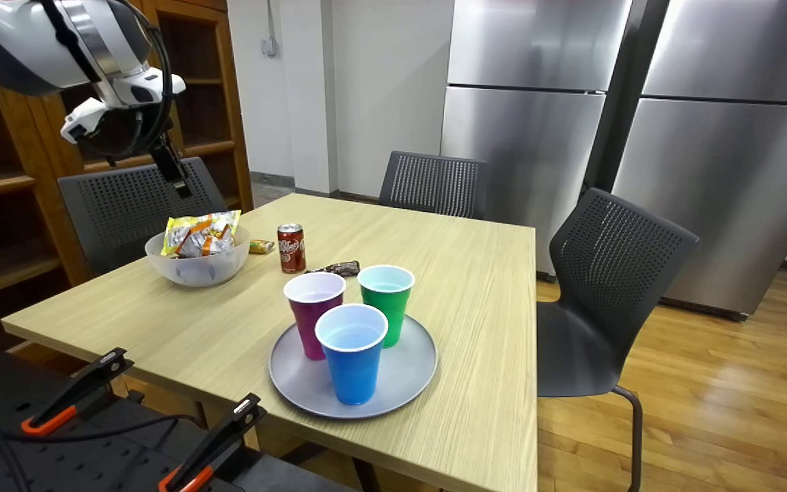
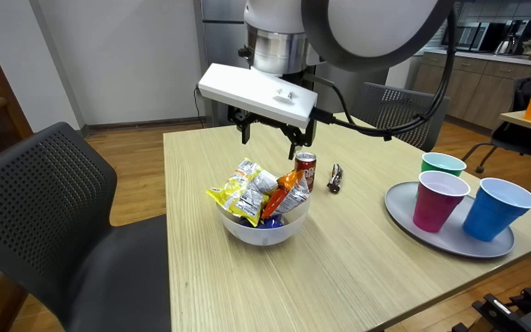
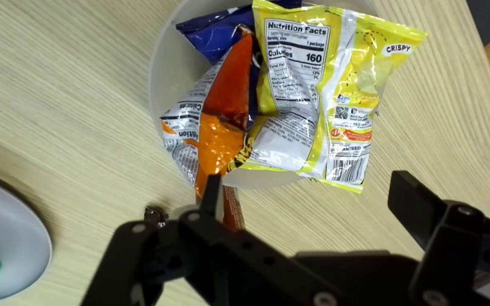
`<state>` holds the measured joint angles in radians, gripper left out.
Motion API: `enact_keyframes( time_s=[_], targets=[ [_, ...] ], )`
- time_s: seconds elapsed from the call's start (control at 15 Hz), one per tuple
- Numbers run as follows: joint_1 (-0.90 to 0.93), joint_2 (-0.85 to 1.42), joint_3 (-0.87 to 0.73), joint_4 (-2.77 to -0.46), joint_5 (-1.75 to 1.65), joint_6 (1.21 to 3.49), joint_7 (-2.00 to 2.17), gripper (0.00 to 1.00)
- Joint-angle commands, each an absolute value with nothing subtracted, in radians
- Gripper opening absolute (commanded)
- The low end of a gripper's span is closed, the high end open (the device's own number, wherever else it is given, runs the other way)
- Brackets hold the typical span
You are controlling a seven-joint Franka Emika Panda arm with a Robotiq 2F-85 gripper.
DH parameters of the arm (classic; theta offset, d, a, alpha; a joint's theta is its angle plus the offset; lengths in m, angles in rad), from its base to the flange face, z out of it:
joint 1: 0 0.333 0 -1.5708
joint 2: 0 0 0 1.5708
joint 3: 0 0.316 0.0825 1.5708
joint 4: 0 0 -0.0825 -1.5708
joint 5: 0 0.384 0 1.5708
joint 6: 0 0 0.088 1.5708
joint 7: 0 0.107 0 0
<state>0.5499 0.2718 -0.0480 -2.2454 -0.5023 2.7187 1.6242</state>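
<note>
My gripper (image 3: 308,187) stands open with nothing between its fingers; in an exterior view the gripper (image 2: 268,146) hovers above the table, over the far side of a translucent bowl (image 2: 262,236). Inside the bowl (image 1: 195,271) are a yellow chip bag (image 3: 296,85), an orange and silver bag (image 3: 223,140) and a dark blue bag (image 3: 215,32). The orange bag leans over the rim. A dark red soda can (image 2: 305,166) stands upright close to the bowl; in the wrist view the left finger partly covers this can (image 3: 233,208).
A dark wrapped bar (image 1: 340,268) lies near the can. Between bowl and can shows a small orange-green packet (image 1: 261,247). A grey plate (image 1: 410,369) bears purple (image 1: 311,321), green (image 1: 390,307) and blue (image 1: 354,369) cups. Chairs (image 2: 39,193) surround the table (image 1: 475,307).
</note>
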Motion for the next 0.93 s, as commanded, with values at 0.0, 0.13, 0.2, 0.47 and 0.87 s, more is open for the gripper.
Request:
enact_keyframes(
  time_s=[0.0, 0.13, 0.2, 0.47, 0.87],
  targets=[
    [0.525, 0.205, -0.016, -2.31, -0.545, 2.728, 1.676, 1.0],
    [0.506, 0.248, 0.002, -2.27, -0.526, 2.714, 1.645, 1.0],
    [0.505, 0.242, 0.006, -2.278, -0.526, 2.714, 1.647, 1.0],
    [0.501, 0.235, 0.009, -2.288, -0.526, 2.714, 1.648, 1.0],
    [0.501, 0.235, 0.009, -2.289, -0.526, 2.714, 1.648, 1.0]
  ],
)
